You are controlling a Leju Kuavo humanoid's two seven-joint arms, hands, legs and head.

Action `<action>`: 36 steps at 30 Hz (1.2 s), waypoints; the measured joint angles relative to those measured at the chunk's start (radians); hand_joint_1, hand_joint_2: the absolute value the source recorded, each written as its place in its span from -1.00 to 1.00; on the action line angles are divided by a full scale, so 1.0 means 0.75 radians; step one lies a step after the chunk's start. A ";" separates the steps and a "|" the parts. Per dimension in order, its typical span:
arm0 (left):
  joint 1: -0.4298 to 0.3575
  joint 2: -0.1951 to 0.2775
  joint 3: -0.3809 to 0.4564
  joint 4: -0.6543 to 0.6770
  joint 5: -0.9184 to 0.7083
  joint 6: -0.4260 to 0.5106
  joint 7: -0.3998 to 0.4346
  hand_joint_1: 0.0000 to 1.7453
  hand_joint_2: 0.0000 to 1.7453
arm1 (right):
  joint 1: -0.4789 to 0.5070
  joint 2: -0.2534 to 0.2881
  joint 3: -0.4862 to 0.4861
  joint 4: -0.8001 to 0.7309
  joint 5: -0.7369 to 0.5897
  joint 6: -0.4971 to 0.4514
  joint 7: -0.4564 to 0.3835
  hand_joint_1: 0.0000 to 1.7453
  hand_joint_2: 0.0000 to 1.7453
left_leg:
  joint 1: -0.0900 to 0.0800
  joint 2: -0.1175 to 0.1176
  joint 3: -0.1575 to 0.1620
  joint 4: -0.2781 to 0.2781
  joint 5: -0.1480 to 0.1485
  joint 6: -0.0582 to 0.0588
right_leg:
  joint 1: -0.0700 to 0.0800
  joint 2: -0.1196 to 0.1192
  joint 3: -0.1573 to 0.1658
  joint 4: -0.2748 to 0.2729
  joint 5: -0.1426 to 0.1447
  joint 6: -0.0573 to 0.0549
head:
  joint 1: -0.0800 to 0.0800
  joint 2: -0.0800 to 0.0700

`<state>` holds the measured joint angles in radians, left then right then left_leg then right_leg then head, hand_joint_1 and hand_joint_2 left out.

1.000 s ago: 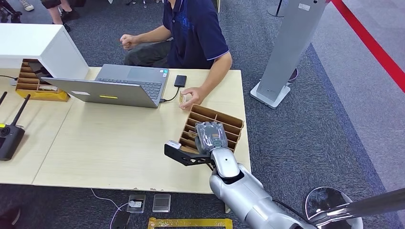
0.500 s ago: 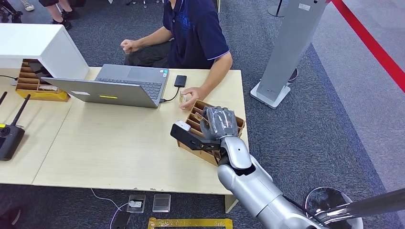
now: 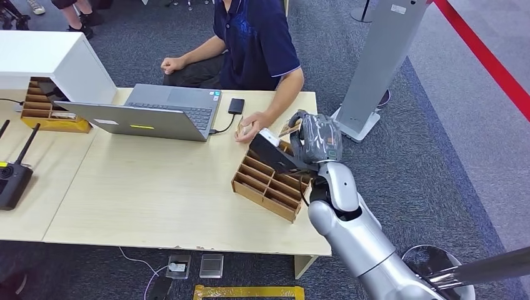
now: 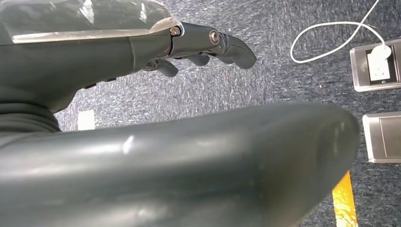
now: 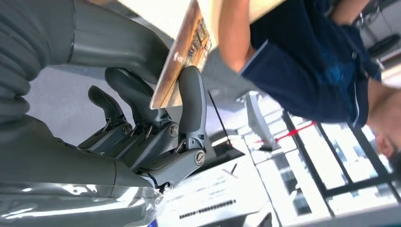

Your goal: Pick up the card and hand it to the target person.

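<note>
Between thumb and fingers (image 5: 191, 101) of the right hand (image 3: 310, 140), the card (image 5: 182, 54) is pinched, raised above the far right end of the slotted cardboard rack (image 3: 270, 178) on the table (image 3: 156, 181). Just left of it rests the hand (image 3: 248, 127) of the seated person (image 3: 256, 44). Farther left sit a laptop (image 3: 150, 112) and a black drive (image 3: 235, 105). Low over the carpet, the left hand (image 4: 142, 52) hangs with fingers (image 4: 231, 45) loosely curled, holding nothing, near a floor socket (image 4: 376, 66).
</note>
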<state>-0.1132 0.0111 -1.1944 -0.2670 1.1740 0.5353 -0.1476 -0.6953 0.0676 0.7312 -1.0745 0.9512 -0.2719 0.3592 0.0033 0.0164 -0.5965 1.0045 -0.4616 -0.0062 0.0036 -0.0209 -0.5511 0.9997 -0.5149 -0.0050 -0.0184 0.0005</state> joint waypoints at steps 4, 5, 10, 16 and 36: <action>-0.001 -0.001 0.000 0.000 -0.012 -0.001 0.002 -1.00 -1.00 | -0.066 -0.003 -0.039 0.066 -0.031 -0.039 -0.058 0.75 1.00 | 0.000 0.000 0.000 0.000 0.000 0.000 | 0.000 0.000 0.000 0.000 0.000 0.000 | 0.000 0.000; -0.001 -0.001 0.000 0.000 -0.014 -0.002 0.004 -1.00 -1.00 | -0.084 -0.002 -0.048 0.089 -0.055 -0.047 -0.081 0.75 1.00 | 0.000 0.000 0.000 0.000 0.000 0.000 | 0.000 0.000 0.000 0.000 0.000 0.000 | 0.000 0.000; -0.002 -0.002 0.000 0.000 -0.028 -0.004 0.006 -1.00 -1.00 | -0.163 0.022 -0.103 0.226 -0.282 -0.046 -0.256 0.86 1.00 | 0.000 0.000 0.000 0.000 0.000 0.000 | 0.000 0.000 0.000 0.000 0.000 0.000 | -0.001 0.000; -0.003 -0.001 -0.001 0.000 -0.037 0.000 0.006 -1.00 -1.00 | -0.245 0.070 -0.168 0.417 -0.572 -0.017 -0.487 0.88 1.00 | 0.000 0.000 0.000 0.000 0.000 0.000 | 0.000 0.000 0.000 0.000 0.000 0.000 | 0.000 0.000; -0.003 0.018 -0.001 0.003 -0.046 0.050 0.038 -1.00 -1.00 | -0.313 0.229 -0.276 0.802 -1.055 0.130 -0.623 0.92 1.00 | 0.000 0.000 0.000 0.000 0.000 0.000 | 0.000 0.000 0.000 0.000 0.000 0.000 | 0.000 0.000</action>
<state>-0.1159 0.0245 -1.1949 -0.2646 1.1392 0.5731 -0.1195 -0.9302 0.2393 0.5241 -0.4729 0.1598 -0.1740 -0.1080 0.0033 0.0163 -0.5968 1.0045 -0.4616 -0.0062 0.0037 -0.0210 -0.5512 0.9998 -0.5149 -0.0051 -0.0184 0.0004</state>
